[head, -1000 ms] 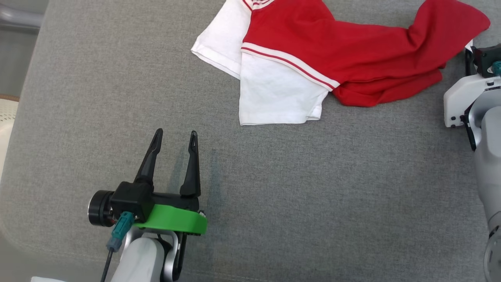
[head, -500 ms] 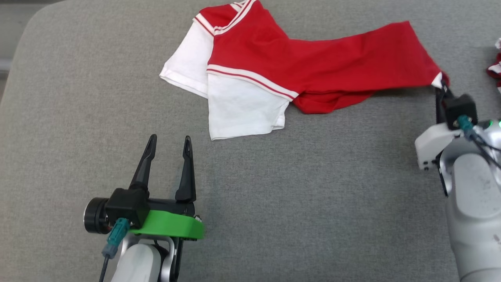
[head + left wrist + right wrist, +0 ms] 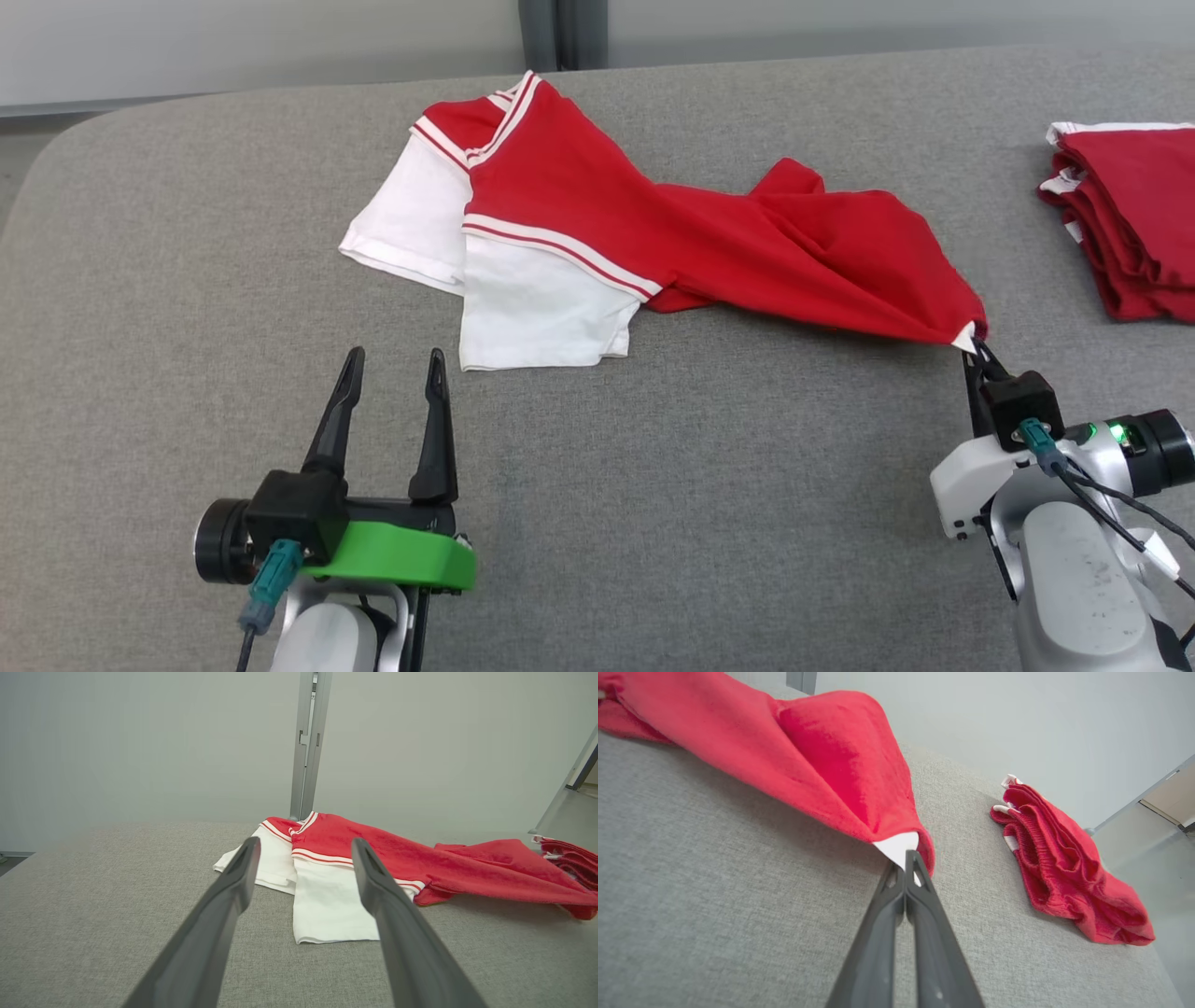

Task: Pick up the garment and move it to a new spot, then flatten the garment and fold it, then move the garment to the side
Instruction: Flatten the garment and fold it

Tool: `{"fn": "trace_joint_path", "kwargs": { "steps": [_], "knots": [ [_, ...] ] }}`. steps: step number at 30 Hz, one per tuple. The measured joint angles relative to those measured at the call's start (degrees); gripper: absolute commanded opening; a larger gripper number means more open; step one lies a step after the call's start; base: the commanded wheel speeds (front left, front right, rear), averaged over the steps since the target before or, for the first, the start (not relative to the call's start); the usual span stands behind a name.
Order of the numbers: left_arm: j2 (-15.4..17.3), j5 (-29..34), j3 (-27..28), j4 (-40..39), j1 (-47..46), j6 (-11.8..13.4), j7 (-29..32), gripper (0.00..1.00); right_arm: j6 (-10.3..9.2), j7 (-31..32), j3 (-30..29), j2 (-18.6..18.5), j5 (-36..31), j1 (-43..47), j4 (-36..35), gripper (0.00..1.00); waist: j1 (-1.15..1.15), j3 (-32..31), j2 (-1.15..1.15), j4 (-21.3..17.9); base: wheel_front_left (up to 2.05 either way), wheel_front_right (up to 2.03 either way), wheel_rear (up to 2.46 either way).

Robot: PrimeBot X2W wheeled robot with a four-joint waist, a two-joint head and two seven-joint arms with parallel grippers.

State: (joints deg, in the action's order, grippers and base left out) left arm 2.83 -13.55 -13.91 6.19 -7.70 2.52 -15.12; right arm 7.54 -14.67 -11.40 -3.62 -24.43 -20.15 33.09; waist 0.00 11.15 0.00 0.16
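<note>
The garment point(image 3: 653, 243), a red shirt with white sleeves and striped trim, lies across the far middle of the grey surface point(image 3: 700, 523). Its sleeves and collar are flat at the left, and its red body is twisted and bunched as it runs rightward and nearer to a single drawn-out corner. The right jaws are closed tight on that corner, pinching a tip of hem where a white inner patch shows. The cloth just behind the grip is lifted clear of the surface into a taut peak. The left jaws stand wide open and hold nothing. They are poised above bare surface at the near left, pointing toward the nearer white sleeve point(image 3: 541, 313) but well short of it. A pile of folded red clothes point(image 3: 1130, 215) sits at the far right, apart from the garment. This looks like the relocating step, or the start of flattening, with the shirt held by one corner and not yet spread. Next, the left jaws would probably need a second hold, likely on the hem's other corner or a shoulder, so the twist can be pulled out. Tugging from one corner alone would likely keep the body roped.
</note>
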Motion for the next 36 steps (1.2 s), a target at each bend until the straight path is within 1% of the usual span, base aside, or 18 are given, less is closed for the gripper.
{"fn": "trace_joint_path", "kwargs": {
  "steps": [3, 6, 10, 13, 18, 19, 20, 21, 22, 23, 29, 35, 36],
  "knots": [
    [0.0, 0.0, -0.04, 0.21, 0.55, -0.02, 0.0, 1.0, 0.0, 1.7, 0.18, 0.15, -0.99, 1.01, -4.1, 0.0, 0.0, -1.1, 0.0, -0.31, 0.0, 0.0, 0.0],
    [-0.01, -0.01, -0.4, 0.26, 1.37, -0.02, 0.0, 1.0, 0.0, 5.56, 0.32, 0.14, -2.14, 3.72, -9.16, 0.0, 0.0, -2.22, 0.0, -0.4, 0.0, 0.0, 0.0],
    [-0.01, -0.03, -0.57, 0.12, 1.86, -0.07, 0.0, 1.0, 0.0, 10.09, 3.07, 0.14, -1.52, 7.86, -13.91, 0.0, 0.0, -3.1, 0.0, -0.05, 0.0, 0.0, 0.0],
    [0.0, -0.09, -0.66, 0.05, 2.13, -0.07, 0.0, 1.0, 0.0, 12.45, 5.81, 0.3, 0.32, 9.59, -15.06, 0.0, 0.0, -3.38, 0.0, 0.42, 0.0, 0.0, 0.0],
    [0.0, -0.18, -0.91, 0.26, 2.2, -0.08, 0.0, 1.0, 0.0, 13.4, 8.91, 0.33, 2.69, 10.32, -13.34, 0.0, 0.0, -3.47, 0.0, 1.31, 0.0, 0.0, 0.0],
    [0.0, -0.18, -0.89, 0.29, 2.21, -0.08, 0.0, 1.0, 0.0, 13.27, 9.2, 0.31, 2.92, 10.32, -12.83, 0.08, 0.0, -3.48, 0.0, 1.46, 0.0, 0.0, 0.0],
    [0.0, -0.18, -0.89, 0.33, 2.22, -0.08, 0.0, 1.0, 0.0, 13.08, 9.44, 0.33, 3.27, 10.32, -12.54, 0.24, 0.0, -3.5, 0.0, 1.57, 0.0, 0.0, 0.0],
    [0.0, -0.18, -0.87, 0.38, 2.25, -0.08, 0.0, 1.0, 0.0, 12.85, 9.87, 0.36, 3.67, 10.28, -12.33, 0.72, 0.0, -3.54, 0.0, 1.68, 0.0, 0.0, 0.0],
    [0.0, -0.16, -0.82, 0.41, 2.29, -0.08, 0.0, 1.0, 0.0, 12.47, 10.35, 0.37, 4.03, 10.2, -11.94, 0.98, 0.0, -3.58, 0.0, 1.75, 0.0, 0.0, 0.0],
    [0.0, -0.16, -0.77, 0.44, 2.35, -0.08, 0.0, 1.0, 0.0, 12.01, 10.9, 0.45, 4.7, 10.16, -11.58, 1.0, 0.0, -3.61, 0.0, 1.76, 0.0, 0.0, 0.0],
    [0.0, -0.16, -0.4, 0.73, 2.43, 0.0, 0.0, 1.0, 0.0, 10.45, 12.92, 0.63, 7.79, 10.39, -11.48, 1.0, 0.0, -3.91, 0.0, 1.09, 0.0, 0.0, 0.0],
    [0.0, -0.16, 0.14, 0.74, 2.75, 0.01, 0.0, 1.0, 0.0, 8.14, 12.82, 0.7, 11.31, 12.32, -15.7, 1.0, 0.0, -4.41, 0.0, -0.42, 0.0, 0.0, 0.0],
    [0.0, -0.16, 0.24, 0.73, 2.79, 0.0, 0.0, 1.0, 0.0, 7.49, 12.6, 0.7, 12.85, 12.53, -16.72, 1.0, 0.0, -4.52, 0.0, -0.71, 0.0, 0.0, 0.0]
  ]
}}
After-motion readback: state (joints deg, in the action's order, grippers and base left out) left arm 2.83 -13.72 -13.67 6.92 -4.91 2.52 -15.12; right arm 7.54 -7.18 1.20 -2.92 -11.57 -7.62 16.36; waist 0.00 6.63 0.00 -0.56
